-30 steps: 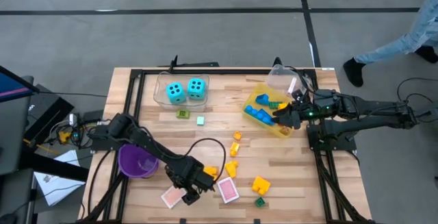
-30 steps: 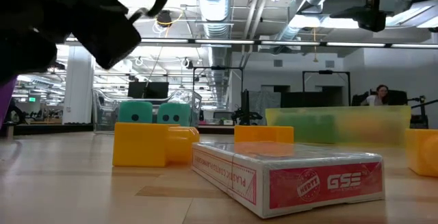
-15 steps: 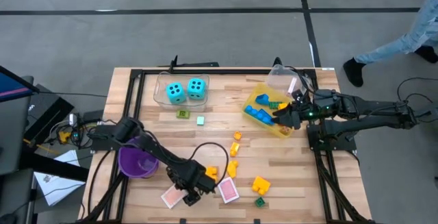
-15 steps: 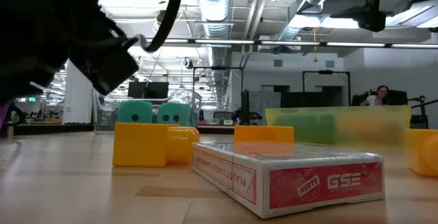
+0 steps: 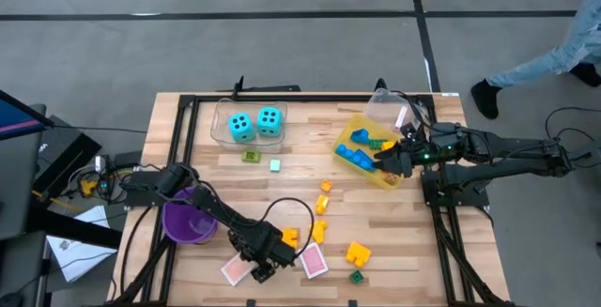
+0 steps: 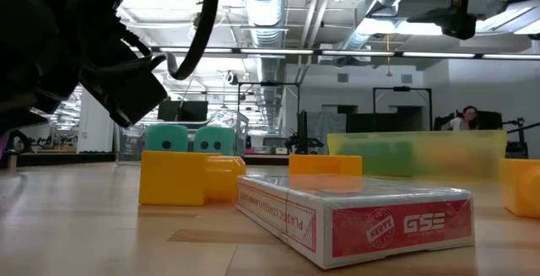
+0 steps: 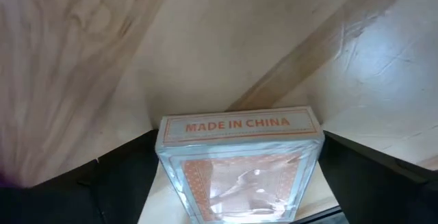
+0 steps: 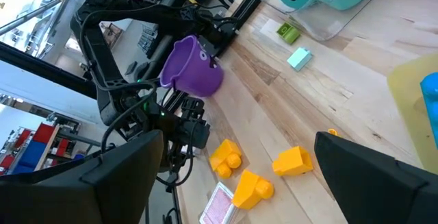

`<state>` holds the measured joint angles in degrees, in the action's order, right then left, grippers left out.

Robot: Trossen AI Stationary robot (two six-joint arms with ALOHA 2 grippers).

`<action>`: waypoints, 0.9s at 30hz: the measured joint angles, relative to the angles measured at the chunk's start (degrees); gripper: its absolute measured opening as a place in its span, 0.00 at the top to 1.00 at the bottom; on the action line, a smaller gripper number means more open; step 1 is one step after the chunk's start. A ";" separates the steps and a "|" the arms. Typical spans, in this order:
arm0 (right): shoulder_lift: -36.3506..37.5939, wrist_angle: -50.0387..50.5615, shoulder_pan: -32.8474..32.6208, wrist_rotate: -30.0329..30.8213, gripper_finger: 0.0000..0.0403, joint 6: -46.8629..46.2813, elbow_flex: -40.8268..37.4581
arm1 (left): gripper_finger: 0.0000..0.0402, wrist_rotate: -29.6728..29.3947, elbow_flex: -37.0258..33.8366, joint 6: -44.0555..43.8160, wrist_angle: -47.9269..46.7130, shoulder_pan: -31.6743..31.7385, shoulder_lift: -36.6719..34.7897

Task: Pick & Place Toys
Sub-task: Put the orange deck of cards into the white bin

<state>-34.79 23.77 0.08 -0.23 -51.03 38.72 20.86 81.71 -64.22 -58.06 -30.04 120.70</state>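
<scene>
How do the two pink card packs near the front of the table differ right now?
The left card pack sits between the open fingers of the left gripper; the right card pack lies free, no gripper at it. The left one lies beside the purple cup, the right one beside orange bricks. Both are pink, flat on the table.

Overhead looks straight down; low, table-level view shares the pink card pack [image 6: 359, 219].
</scene>
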 joint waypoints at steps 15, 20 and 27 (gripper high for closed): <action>0.00 0.07 0.00 0.00 0.08 0.50 0.01 | 0.26 0.87 0.00 -1.23 0.83 0.24 -0.88; 0.00 0.03 0.02 0.00 0.08 0.63 0.02 | 0.26 0.47 0.00 -1.61 0.48 1.39 -3.60; 0.00 -0.04 0.02 0.01 0.08 0.63 0.01 | 0.26 -4.36 -0.02 -3.11 0.44 5.06 -10.53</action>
<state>-34.79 23.73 0.10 -0.21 -50.39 38.73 16.51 81.69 -67.33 -57.62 -24.99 110.18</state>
